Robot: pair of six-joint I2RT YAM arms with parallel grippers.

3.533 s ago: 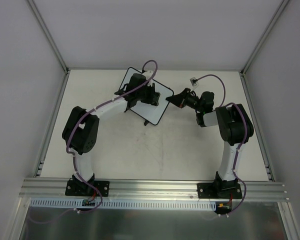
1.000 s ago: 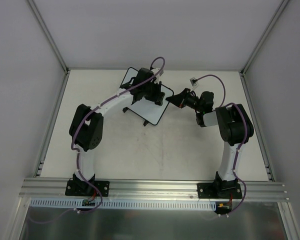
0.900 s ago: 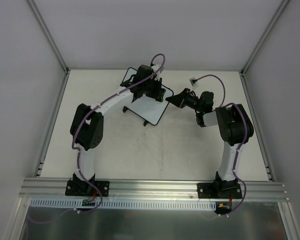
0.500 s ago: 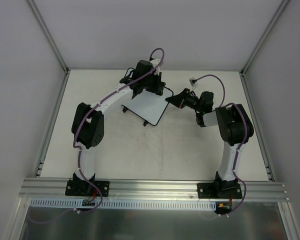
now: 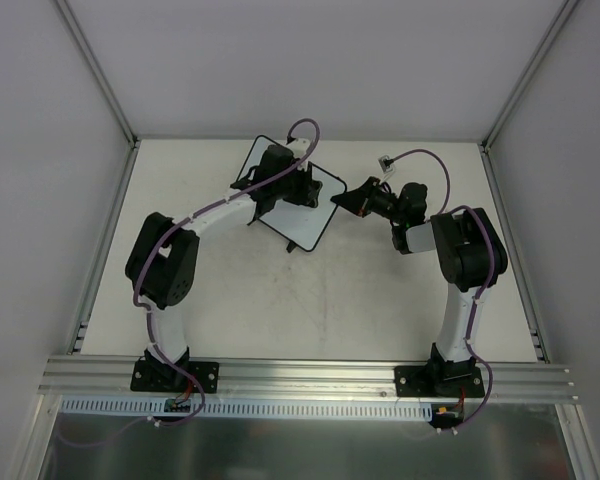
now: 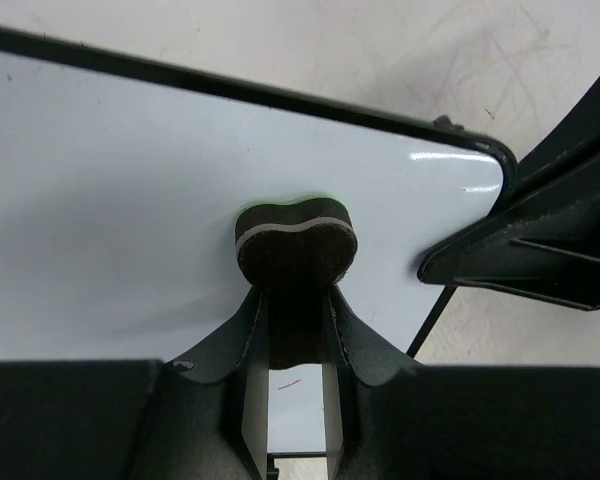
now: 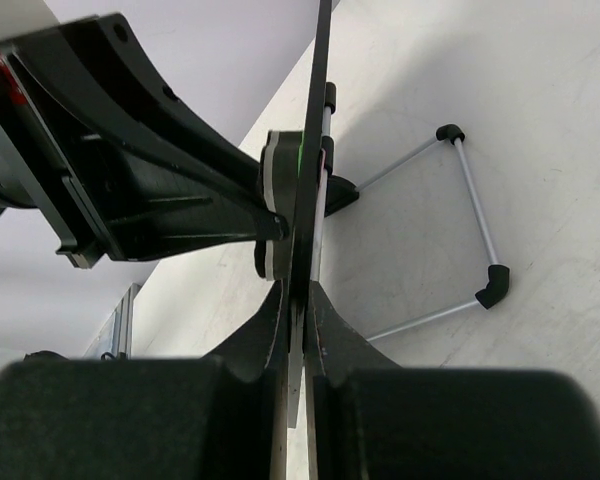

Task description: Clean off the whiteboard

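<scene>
The whiteboard (image 5: 316,216), white with a thin black frame, stands tilted at the back middle of the table. My left gripper (image 5: 292,188) is over it, shut on a dark felt eraser (image 6: 295,240) whose face presses on the white surface (image 6: 110,180). A tiny red mark (image 6: 288,382) shows on the board between the fingers. My right gripper (image 5: 343,200) is shut on the board's right edge. In the right wrist view the board (image 7: 318,120) is edge-on between my fingers, with the eraser (image 7: 276,195) against its left face.
The board's thin wire stand (image 7: 477,220) with black feet (image 7: 492,285) rests on the table behind it. The right gripper's body (image 6: 540,230) is close beside the eraser. Grey walls and a metal rail (image 5: 300,378) enclose the table.
The left gripper with the eraser swept across the board toward the back right edge, then came back left and nearer. The right gripper and board stayed put.
</scene>
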